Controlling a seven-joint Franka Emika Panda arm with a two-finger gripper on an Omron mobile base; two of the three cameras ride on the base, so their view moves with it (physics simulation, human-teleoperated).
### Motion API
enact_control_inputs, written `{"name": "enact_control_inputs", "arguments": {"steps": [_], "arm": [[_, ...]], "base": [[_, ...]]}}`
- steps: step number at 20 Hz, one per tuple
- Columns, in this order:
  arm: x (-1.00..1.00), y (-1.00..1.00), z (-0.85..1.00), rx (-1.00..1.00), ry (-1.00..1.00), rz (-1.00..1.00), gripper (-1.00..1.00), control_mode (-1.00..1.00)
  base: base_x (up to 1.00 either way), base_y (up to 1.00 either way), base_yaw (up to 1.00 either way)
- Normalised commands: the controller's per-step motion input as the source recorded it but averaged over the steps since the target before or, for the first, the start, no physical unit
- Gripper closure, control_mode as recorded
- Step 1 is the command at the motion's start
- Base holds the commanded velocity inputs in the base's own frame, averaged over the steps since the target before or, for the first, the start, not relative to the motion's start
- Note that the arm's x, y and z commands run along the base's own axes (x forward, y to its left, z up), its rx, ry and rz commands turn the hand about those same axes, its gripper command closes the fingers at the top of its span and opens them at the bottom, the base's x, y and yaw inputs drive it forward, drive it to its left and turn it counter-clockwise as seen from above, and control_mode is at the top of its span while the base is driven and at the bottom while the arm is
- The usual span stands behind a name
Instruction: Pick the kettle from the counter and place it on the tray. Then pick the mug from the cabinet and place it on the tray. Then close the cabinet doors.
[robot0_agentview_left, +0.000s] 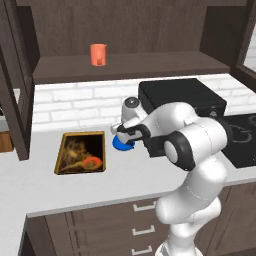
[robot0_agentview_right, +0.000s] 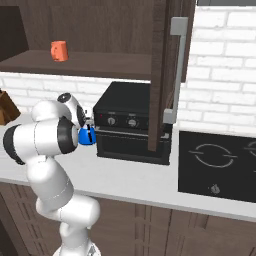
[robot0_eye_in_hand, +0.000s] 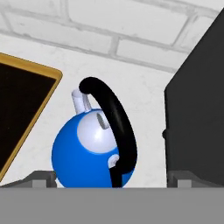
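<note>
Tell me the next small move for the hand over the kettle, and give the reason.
Probably lower the hand straight down until its open fingers straddle the black arched handle, then close. The kettle stands on the counter, beside the tray and not on it, directly below the hand and not gripped.

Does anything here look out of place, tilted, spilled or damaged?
Nothing stands out. The kettle stands upright on the counter beside the tray, the mug is upright on the cabinet shelf, and no spill shows.
</note>
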Motion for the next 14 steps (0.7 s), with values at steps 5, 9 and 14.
{"name": "enact_control_inputs", "arguments": {"steps": [5,9,14], "arm": [[0.17,0.0,-0.1,0.0,0.02,0.0,-1.0,-1.0],[0.18,0.0,-0.03,0.0,0.01,0.0,-1.0,-1.0],[0.16,0.0,-0.03,0.0,0.01,0.0,1.0,-1.0]], "base": [[0.0,0.0,0.0],[0.0,0.0,0.0],[0.0,0.0,0.0]]}}
